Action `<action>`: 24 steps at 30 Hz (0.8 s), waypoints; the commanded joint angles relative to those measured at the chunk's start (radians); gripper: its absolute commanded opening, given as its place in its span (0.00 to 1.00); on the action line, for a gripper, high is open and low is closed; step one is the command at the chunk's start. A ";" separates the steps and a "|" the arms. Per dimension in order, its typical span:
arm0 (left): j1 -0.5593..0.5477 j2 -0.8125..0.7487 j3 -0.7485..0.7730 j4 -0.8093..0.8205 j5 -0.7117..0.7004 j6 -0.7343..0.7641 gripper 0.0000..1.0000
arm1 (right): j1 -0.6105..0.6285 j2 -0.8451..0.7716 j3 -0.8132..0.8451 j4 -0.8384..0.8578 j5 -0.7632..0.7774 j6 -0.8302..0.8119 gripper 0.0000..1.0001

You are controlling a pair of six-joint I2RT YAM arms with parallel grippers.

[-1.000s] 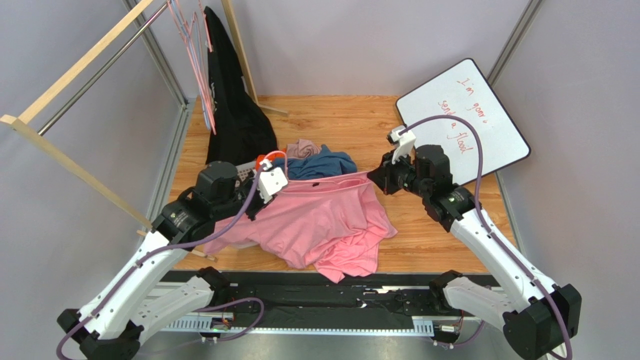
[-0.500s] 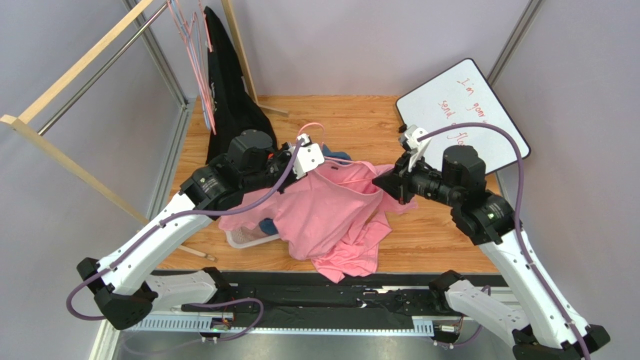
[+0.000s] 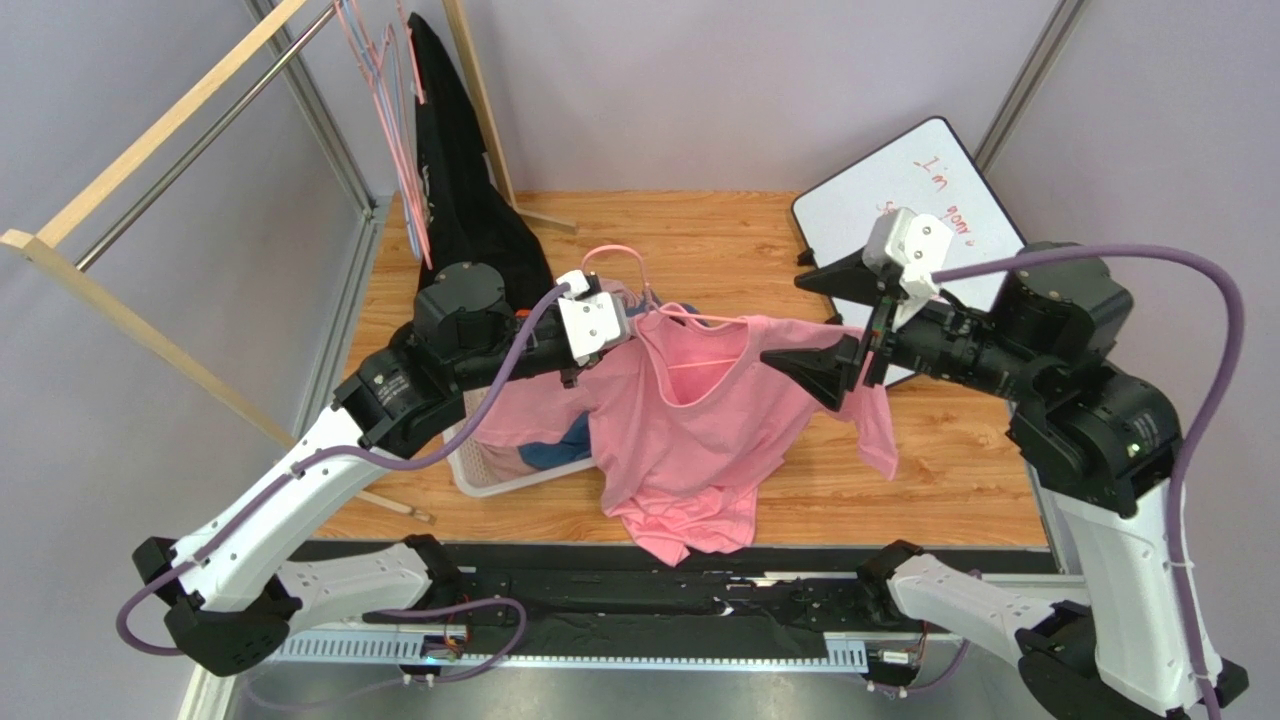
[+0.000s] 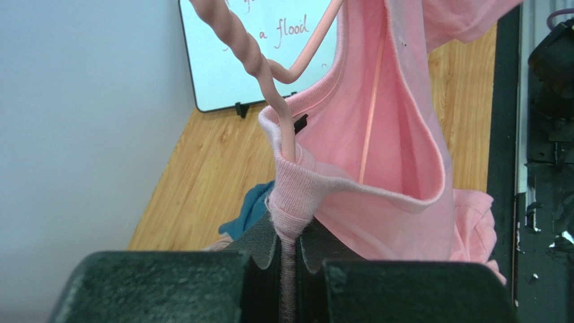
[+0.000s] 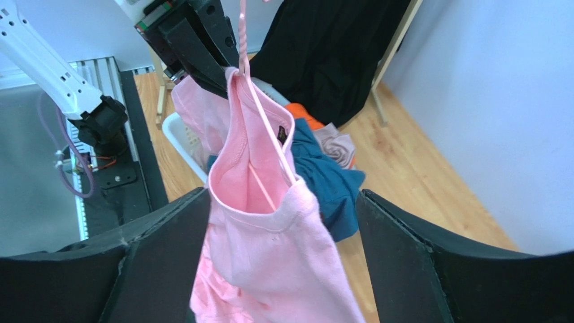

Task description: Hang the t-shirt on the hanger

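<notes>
Above the table [image 3: 721, 240], the right gripper [image 3: 827, 327] has just sprung open, its jaws wide around the t-shirt [image 3: 684, 435]. The left gripper [image 3: 621, 324] stays clamped on the hanger [image 4: 232, 33] and collar, so the shirt now hangs lifted, seemingly threaded.

The t-shirt [image 3: 684, 413] (hanging) fills mid-table; whiteboard [image 3: 974, 183] blocks far right.

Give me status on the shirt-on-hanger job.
Done: the hanger sits inside the neck of the t-shirt, hook outside. In hand: the left gripper has its jaws shut on hanger and collar together, holding both up; the right gripper has its jaws open around the far shoulder. Left: seating the shoulders looks unfinished; the fabric hangs bunched, lower part on the table.
</notes>
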 commanded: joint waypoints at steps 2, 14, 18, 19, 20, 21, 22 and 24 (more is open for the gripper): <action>-0.006 -0.020 0.043 0.090 0.118 0.030 0.00 | 0.004 0.049 0.141 -0.186 -0.013 -0.206 0.79; -0.055 0.054 0.129 -0.011 0.096 0.091 0.00 | 0.262 0.244 0.256 -0.300 0.123 -0.300 0.64; -0.055 0.052 0.138 -0.048 0.108 0.101 0.00 | 0.300 0.276 0.211 -0.271 0.198 -0.312 0.54; -0.056 0.049 0.140 -0.061 0.114 0.116 0.00 | 0.302 0.279 0.207 -0.256 0.208 -0.309 0.47; -0.061 0.049 0.141 -0.092 0.111 0.125 0.00 | 0.303 0.288 0.210 -0.248 0.217 -0.306 0.32; -0.061 0.048 0.140 -0.106 0.109 0.130 0.00 | 0.303 0.290 0.214 -0.243 0.220 -0.297 0.24; -0.061 0.043 0.141 -0.121 0.100 0.130 0.00 | 0.303 0.292 0.228 -0.242 0.223 -0.292 0.02; -0.061 0.038 0.138 -0.173 0.083 0.124 0.00 | 0.303 0.287 0.236 -0.240 0.244 -0.278 0.00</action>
